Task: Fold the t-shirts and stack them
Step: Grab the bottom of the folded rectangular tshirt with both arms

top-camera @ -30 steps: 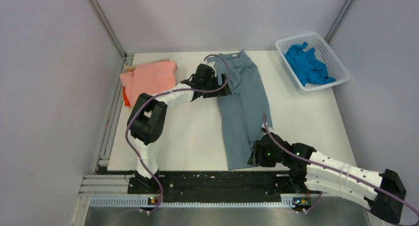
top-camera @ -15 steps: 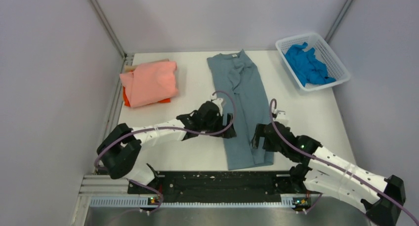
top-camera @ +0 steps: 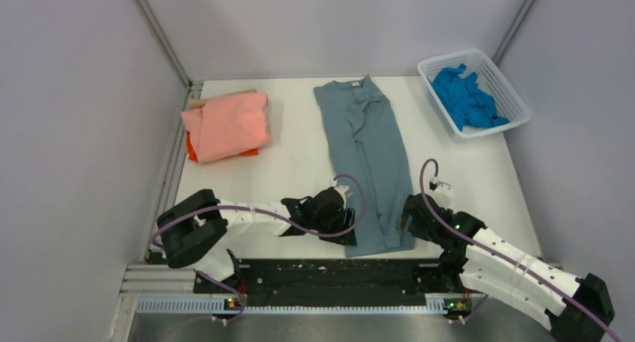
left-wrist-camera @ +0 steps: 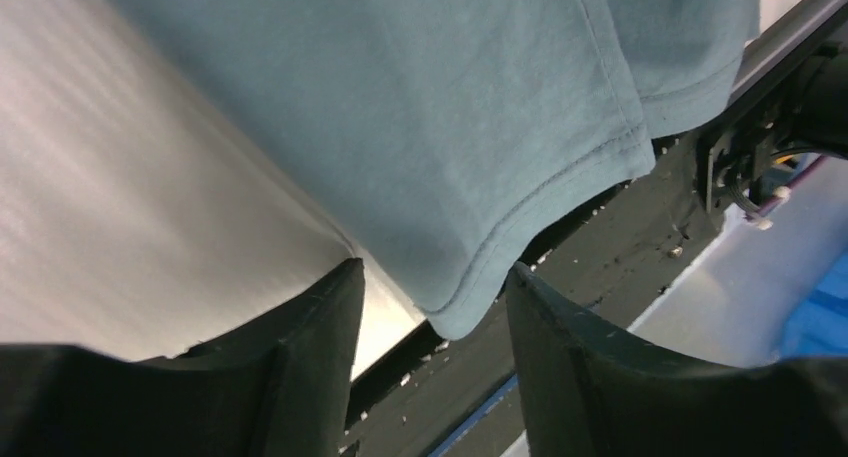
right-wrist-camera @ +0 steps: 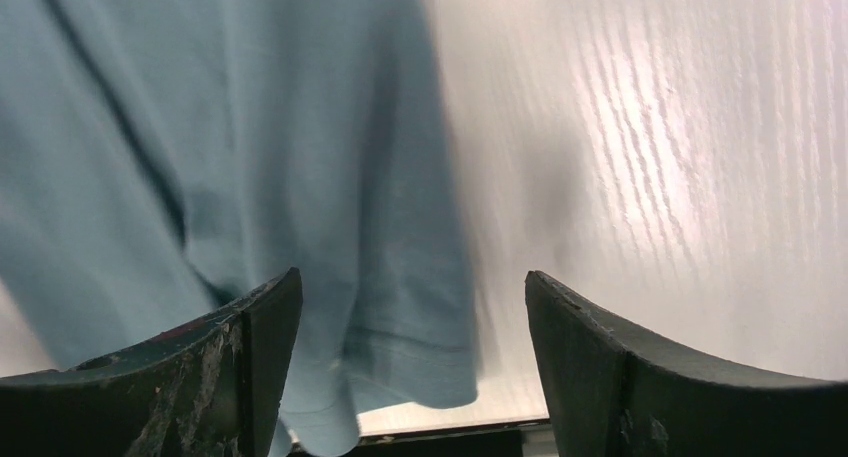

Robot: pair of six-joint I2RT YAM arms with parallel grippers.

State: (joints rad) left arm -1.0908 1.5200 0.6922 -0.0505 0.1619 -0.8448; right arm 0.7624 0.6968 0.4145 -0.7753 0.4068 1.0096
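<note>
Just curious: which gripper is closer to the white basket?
Right. The right gripper is beside the grey shirt's right edge; the left gripper, across it, is farther from the basket.

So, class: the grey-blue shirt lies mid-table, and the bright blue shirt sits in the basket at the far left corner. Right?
No: the basket holding the bright blue shirt is at the far right corner, as the top external view shows. The rest holds.

The colours are plain: grey-blue t-shirt (top-camera: 371, 155), salmon-pink t-shirt (top-camera: 228, 123), orange t-shirt (top-camera: 190, 147), bright blue t-shirt (top-camera: 464, 99), white mesh basket (top-camera: 506, 92).
</note>
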